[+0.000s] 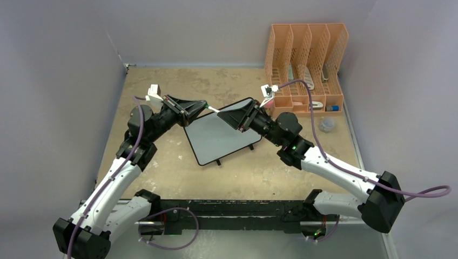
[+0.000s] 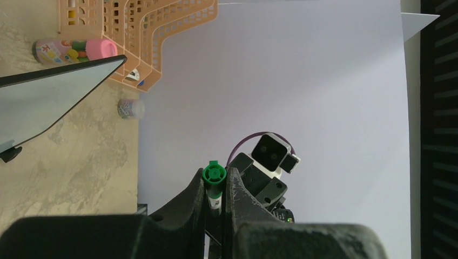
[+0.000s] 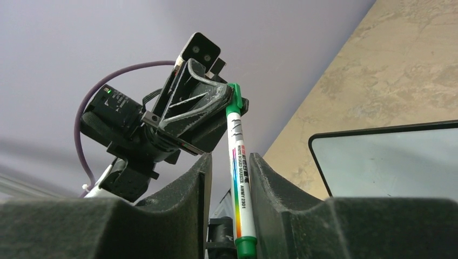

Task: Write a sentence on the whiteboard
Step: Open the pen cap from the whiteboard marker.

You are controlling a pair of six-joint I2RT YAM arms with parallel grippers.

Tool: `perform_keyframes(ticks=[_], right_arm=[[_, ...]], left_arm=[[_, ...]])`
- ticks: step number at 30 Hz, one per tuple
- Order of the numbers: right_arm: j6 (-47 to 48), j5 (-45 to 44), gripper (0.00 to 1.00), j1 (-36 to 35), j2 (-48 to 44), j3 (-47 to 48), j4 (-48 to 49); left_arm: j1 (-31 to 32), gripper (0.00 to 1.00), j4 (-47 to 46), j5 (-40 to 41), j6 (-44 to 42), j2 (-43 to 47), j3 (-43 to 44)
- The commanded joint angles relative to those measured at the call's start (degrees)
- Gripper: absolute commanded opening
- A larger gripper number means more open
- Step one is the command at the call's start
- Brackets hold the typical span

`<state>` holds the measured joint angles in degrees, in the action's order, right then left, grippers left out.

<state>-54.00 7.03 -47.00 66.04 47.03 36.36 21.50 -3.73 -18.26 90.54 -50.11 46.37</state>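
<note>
Handover above the whiteboard (image 1: pixel 216 137), which lies flat and blank on the table (image 1: pixel 162 178) beneath both wrists. My left gripper (image 2: pixel 215 181) is clenched on one green end of the marker (image 3: pixel 239 178). The right gripper (image 3: pixel 229 162) straddles the barrel, one finger against it and a sliver of gap at the other, so I cannot tell whether it truly grips. If I pull the arms apart before that hold is firm, the barrel may slide through and drop onto the board. A skewed pull could twist the pen askew in the jaws.
</note>
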Motion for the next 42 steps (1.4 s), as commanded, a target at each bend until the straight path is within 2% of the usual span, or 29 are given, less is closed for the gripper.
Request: perform_keyframes(ticks=[1,6,20,25,30,42], right_arm=[[-0.56,0.43,0.32,0.33,-0.83,3.18,3.55],[-0.47,0.74,0.27,0.43,-0.66,3.24,3.5],[0.82,1.4,0.22,0.42,0.54,4.94,0.55],[1.57,1.23,0.14,0.42,0.61,5.34,-0.23],[2.22,1.06,0.0,0.49,0.45,5.53,-0.94],[2.32,0.93,0.0,0.51,-3.58,2.13,-1.11]], left_arm=[[-0.14,0.0,-3.35,-1.24,2.0,0.01,-0.05],[-0.14,0.0,-3.68,-1.51,1.83,-0.25,0.08],[-0.14,0.0,-4.7,-1.15,1.55,-1.13,0.08],[-0.14,0.0,-4.5,-0.54,1.06,-1.04,0.17],[-0.14,0.0,-4.38,0.37,0.17,-1.34,0.45],[-2.03,0.0,-6.06,8.24,0.69,0.09,-1.21]])
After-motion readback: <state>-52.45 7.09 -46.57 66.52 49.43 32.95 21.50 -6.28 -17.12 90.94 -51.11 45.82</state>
